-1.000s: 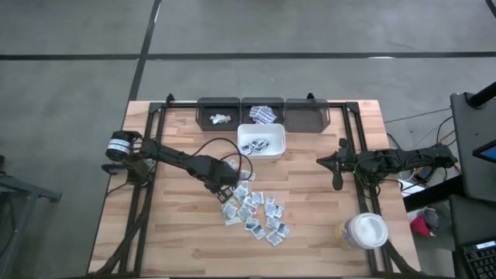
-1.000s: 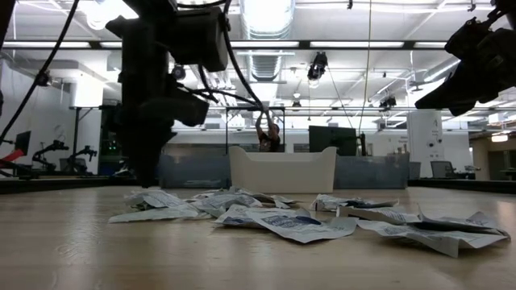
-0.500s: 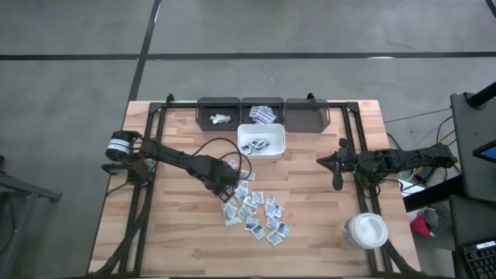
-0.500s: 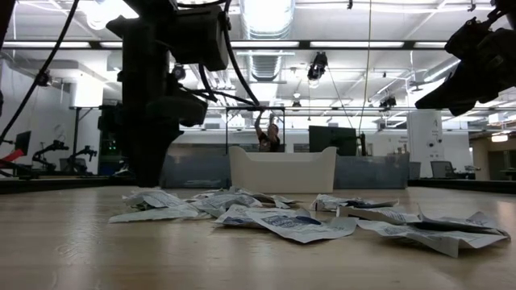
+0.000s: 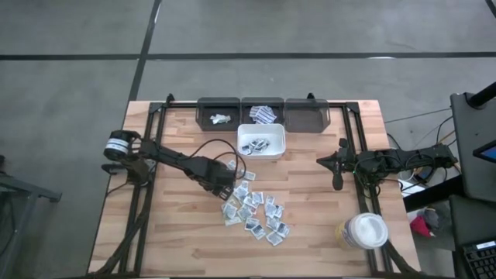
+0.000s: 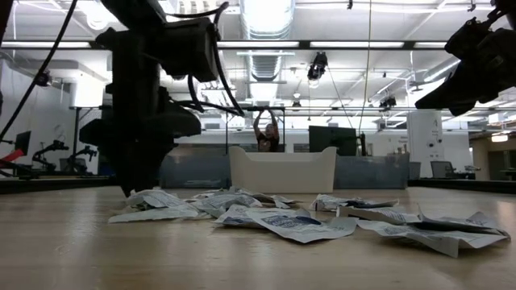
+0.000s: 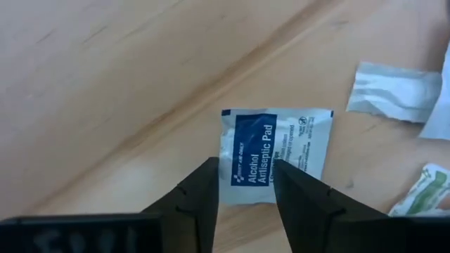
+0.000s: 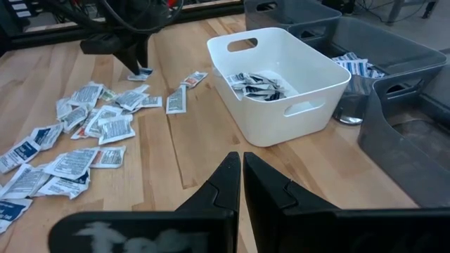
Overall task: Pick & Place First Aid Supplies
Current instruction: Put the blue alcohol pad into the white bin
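sachets [image 5: 254,211] lie scattered mid-surface, and the left hand [image 7: 245,184] stands spread over one blue-printed alcohol pad [image 7: 275,152] at the pile's edge, fingers apart, one at its left edge and the other over its middle, the pad flat on the wooden surface [image 5: 178,232]. beyond sits a white bin [image 5: 261,142] holding more sachets. the right hand [image 8: 241,174] waits pressed together, well apart.

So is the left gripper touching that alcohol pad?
Cannot tell. In the left wrist view the part-open left gripper is over part of the alcohol pad, its fingers overlapping the pad's edge, but no view shows contact or a gap plainly.
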Tool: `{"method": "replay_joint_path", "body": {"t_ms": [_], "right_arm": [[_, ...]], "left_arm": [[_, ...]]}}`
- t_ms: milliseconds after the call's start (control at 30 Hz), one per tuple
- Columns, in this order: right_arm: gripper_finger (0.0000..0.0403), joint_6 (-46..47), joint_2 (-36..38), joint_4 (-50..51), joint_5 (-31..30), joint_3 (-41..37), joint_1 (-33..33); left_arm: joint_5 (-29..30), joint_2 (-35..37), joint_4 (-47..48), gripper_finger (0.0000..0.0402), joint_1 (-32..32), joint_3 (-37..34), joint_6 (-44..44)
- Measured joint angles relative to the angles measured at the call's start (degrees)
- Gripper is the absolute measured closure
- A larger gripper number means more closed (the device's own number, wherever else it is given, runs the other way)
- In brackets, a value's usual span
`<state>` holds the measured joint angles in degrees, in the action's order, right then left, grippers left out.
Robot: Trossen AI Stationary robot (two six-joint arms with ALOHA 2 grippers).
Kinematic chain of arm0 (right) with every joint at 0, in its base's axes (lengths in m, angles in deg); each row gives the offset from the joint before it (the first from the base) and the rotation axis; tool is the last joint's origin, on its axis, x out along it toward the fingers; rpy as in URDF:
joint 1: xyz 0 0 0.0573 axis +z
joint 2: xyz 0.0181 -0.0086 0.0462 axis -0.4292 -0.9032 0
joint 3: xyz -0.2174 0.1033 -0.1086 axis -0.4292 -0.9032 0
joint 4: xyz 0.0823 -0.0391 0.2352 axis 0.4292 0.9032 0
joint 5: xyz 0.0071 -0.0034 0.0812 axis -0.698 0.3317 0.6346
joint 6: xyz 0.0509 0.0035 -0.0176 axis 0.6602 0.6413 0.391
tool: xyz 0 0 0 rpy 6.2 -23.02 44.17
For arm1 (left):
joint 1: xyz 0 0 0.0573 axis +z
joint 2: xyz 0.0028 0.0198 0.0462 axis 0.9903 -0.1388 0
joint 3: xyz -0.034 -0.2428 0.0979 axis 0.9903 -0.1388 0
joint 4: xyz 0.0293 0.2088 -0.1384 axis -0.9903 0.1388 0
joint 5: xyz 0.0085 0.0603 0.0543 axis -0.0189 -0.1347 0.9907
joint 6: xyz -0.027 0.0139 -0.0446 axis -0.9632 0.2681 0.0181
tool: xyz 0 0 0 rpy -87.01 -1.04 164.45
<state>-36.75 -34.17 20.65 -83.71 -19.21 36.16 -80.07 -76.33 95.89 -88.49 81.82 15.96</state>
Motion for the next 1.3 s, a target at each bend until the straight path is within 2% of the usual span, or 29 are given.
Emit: {"method": "replay_joint_path", "body": {"t_ms": [233,567,700,900,967,1100,1167,1300], "right_arm": [[0.0385,0.0,0.0,0.0,0.0,0.0,0.0],[0.0385,0.0,0.0,0.0,0.0,0.0,0.0],[0.0385,0.0,0.0,0.0,0.0,0.0,0.0],[0.0385,0.2,0.0,-0.1,0.0,0.0,0.0],[0.0385,0.2,0.0,0.0,0.0,0.0,0.0],[0.0385,0.2,0.0,0.0,0.0,0.0,0.0],[0.0385,0.2,0.0,-0.1,0.0,0.0,0.0],[0.0385,0.2,0.0,-0.1,0.0,0.0,0.0]], "left_arm": [[0.0,0.1,-2.0,0.028,0.0,-3.5,-4.0],[2.5,0.0,-2.7,0.0394,-0.1,-3.6,-1.3],[3.9,1.0,-2.0,0.0396,-0.3,-1.7,8.1],[13.8,4.9,-7.9,0.0401,-2.0,3.7,32.4],[16.7,5.6,-10.2,0.0401,-2.0,5.2,35.9],[25.0,7.2,-13.5,0.0401,-0.7,8.6,35.7],[28.0,7.5,-14.7,0.0401,0.6,10.5,32.5],[30.1,6.7,-18.6,0.0401,4.7,13.5,22.2]]}}
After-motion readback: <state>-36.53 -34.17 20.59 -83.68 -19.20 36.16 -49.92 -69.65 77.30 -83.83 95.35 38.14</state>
